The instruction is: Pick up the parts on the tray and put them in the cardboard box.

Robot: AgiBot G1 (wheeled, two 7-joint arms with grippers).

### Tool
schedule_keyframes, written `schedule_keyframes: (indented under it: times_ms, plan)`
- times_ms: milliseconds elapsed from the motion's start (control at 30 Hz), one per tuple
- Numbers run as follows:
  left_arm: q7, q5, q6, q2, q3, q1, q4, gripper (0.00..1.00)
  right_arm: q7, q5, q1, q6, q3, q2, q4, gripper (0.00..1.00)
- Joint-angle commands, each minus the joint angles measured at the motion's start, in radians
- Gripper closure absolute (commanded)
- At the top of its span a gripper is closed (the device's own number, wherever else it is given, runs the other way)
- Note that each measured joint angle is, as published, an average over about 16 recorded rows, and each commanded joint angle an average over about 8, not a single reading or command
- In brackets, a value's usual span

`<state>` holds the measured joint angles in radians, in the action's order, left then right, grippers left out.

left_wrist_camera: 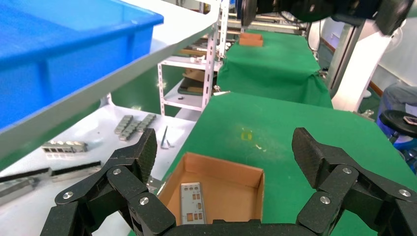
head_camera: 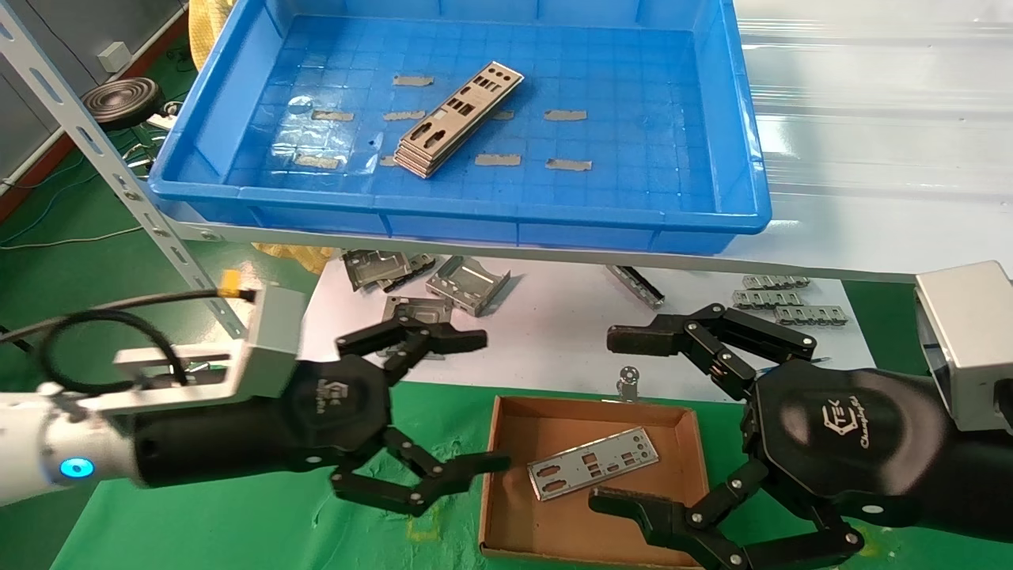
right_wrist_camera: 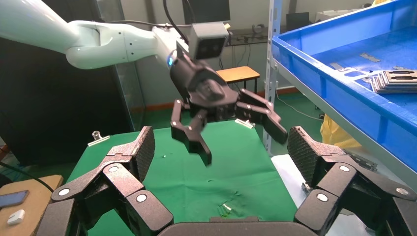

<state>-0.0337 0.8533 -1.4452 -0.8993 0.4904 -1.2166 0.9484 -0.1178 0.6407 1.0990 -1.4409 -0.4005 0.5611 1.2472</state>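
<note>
Up on the shelf, the tray [head_camera: 736,158] holds a small stack of parts [head_camera: 455,120] lying diagonally near the middle of its gridded floor, among scraps of grey tape [head_camera: 565,115]. How many plates the stack holds is hard to count, perhaps four or five. Below, on the green cloth [head_camera: 221,522], the box [head_camera: 495,507] holds one part [head_camera: 592,464] lying flat and askew on its bottom.

Both grippers hang well above box level with fingers spread wide and nothing between them. The left gripper [head_camera: 447,404] is just beside the box's left wall, one fingertip crossing the rim in the head view. The right gripper [head_camera: 621,419] is over the box's right side, its lower finger above the near right corner. On the white board behind the box lie bent brackets [head_camera: 467,283] and slotted strips [head_camera: 779,299].
</note>
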Motion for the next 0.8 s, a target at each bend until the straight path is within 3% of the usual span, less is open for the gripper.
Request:
schedule_keyframes:
  times_ms: [33,800]
  plan:
    - [0.016,-0.009,-0.004,0.020,-0.015,0.010,0.024,0.00,0.000,0.000,0.000,0.000,0.000,0.000,0.000,0.00]
    - [0.194,-0.107,-0.044,0.252,-0.185,0.124,0.294,0.00,0.000,0.000,0.000,0.000,0.000,0.000,0.000,0.00]
